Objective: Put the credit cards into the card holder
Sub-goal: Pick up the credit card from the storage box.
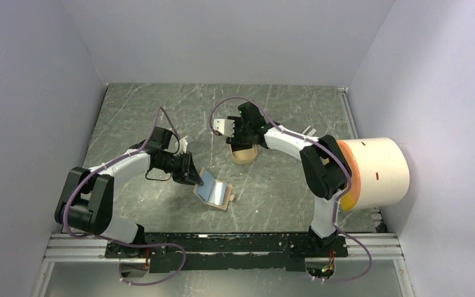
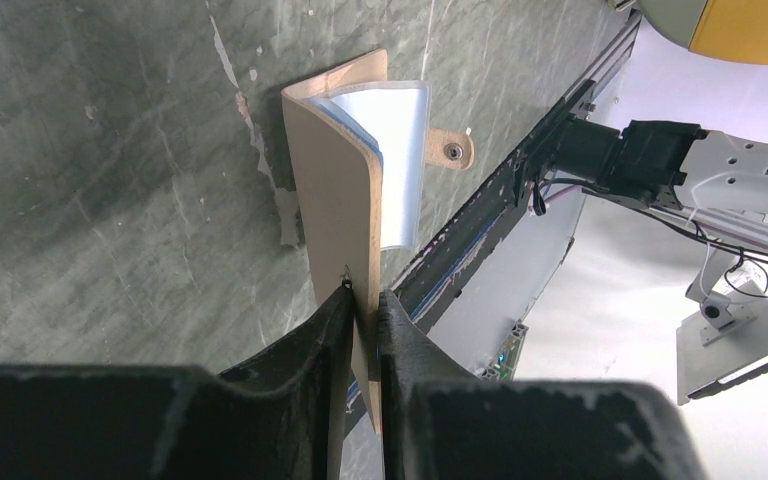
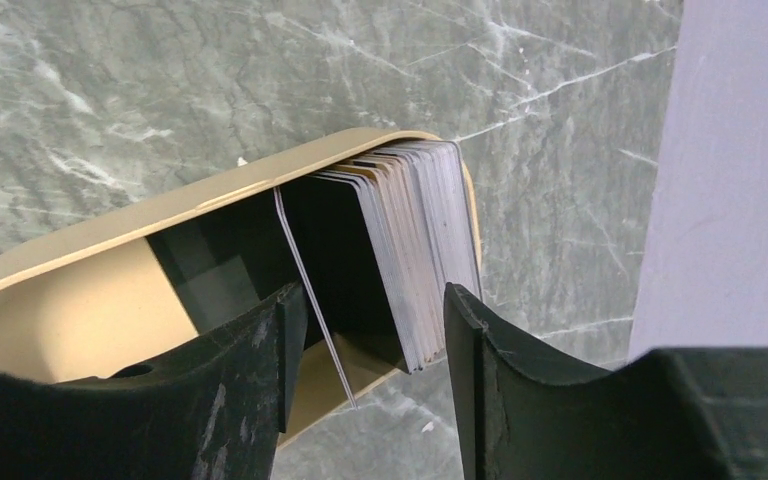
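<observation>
My left end effector (image 2: 365,318) is pinched nearly shut on one tan leaf of the card holder (image 2: 345,190), with the leaf's edge clamped between the two dark fingers. The holder stands open on the table (image 1: 297,111), roughly in the middle and near the front edge. Its other leaf lies flat, and the shiny bluish-silver lining faces up and away from my grip. Its small closing tab (image 2: 452,150) sticks out on the far side and rests on the table. My right end effector (image 3: 375,315) is open and holds nothing. It hangs over an oblong tan tray (image 3: 210,188) with rounded ends, further back on the table and well apart from the holder. The credit cards (image 3: 415,240) stand on edge in that tray, packed at one end, pale ones on the outside and black ones behind them. One thin card (image 3: 312,290) leans away from the pack, just beside my left-hand finger. The rest of the pack sits between my fingers, and I cannot tell whether either finger touches it.
</observation>
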Available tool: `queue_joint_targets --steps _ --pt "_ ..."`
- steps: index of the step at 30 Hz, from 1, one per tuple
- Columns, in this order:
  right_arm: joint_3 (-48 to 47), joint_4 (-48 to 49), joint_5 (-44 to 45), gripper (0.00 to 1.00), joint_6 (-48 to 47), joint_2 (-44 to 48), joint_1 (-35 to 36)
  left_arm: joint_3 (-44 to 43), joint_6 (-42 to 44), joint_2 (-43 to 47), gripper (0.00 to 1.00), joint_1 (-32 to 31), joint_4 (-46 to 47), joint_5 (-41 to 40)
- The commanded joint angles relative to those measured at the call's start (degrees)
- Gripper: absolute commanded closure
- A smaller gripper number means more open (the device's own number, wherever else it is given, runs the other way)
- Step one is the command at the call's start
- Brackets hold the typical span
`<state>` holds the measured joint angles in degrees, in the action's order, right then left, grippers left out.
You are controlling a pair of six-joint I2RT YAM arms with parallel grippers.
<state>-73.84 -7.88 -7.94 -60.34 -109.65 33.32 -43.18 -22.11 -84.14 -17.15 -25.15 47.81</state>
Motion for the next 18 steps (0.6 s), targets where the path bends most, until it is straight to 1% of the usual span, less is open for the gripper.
queue_joint_targets --steps 1,4,7,14,16,18 --pt "-0.9 2.9 0.0 0.44 -2.6 -2.0 -0.2 0.2 -0.3 -0.2 0.80 -0.4 -0.3 0.8" --pt "-1.4 4.5 -0.3 0.42 -3.4 -2.2 -0.5 0.2 -0.4 -0.3 0.80 -0.4 -0.2 0.8" --pt "-3.5 3.7 -0.3 0.41 -4.0 -5.2 -0.6 0.2 -0.3 -0.5 0.80 -0.4 -0.3 0.8" --pt "-5.7 3.7 -1.1 0.41 -5.7 -7.2 -1.1 0.2 -0.4 -0.5 0.80 -0.4 -0.2 0.7" --pt "-6.5 3.5 -1.0 0.41 -5.8 -7.7 -1.0 0.2 -0.3 -0.6 0.80 -0.4 -0.3 0.8" --pt "-7.1 2.9 -1.4 0.43 -5.8 -7.8 -1.0 0.2 -0.3 -0.6 0.80 -0.4 -0.3 0.8"
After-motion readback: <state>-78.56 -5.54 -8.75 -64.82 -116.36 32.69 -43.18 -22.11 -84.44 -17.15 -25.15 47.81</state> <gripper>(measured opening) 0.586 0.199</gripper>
